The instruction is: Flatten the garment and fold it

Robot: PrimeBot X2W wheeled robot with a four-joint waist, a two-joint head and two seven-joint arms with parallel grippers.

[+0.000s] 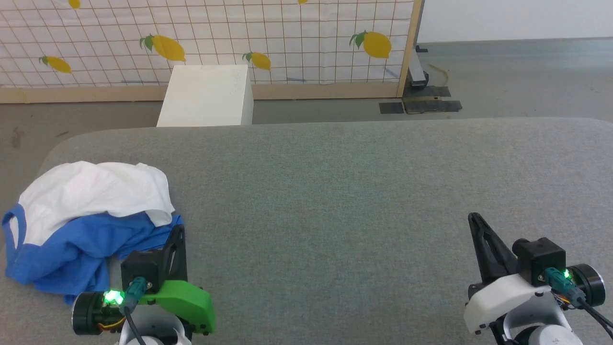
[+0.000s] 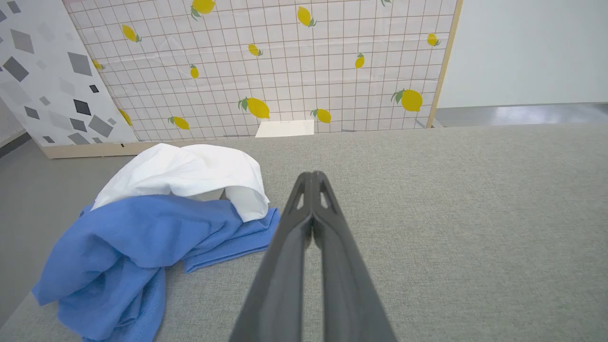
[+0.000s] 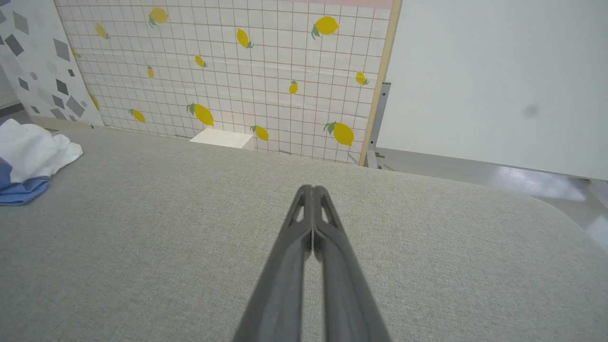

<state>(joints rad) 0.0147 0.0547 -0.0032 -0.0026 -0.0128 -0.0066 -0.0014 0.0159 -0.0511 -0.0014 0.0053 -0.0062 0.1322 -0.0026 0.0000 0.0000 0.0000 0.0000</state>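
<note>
Shirt (image 1: pixel 91 211) lay crumpled on table (image 1: pixel 335 191), just left of left tool (image 1: pixel 179 231) and well away from right tool (image 1: pixel 475 218). Each tool's fingers were pressed together, holding nothing.

The wide grey fabric-covered tabletop (image 1: pixel 345 182) lies flat and open across its middle and right, giving free passage leftward from the closed right gripper (image 1: pixel 474 218) at the near right. In the way at the near left corner is the crumpled heap of soft white and bright blue shirt (image 1: pixel 91 225), rising just beside the closed left gripper (image 1: pixel 178 232), whose other side faces bare fabric. Beyond the far edge stand a white rectangular box (image 1: pixel 206 96) and a lemon-printed grid panel (image 1: pixel 268 43), well apart from both grippers.
</note>
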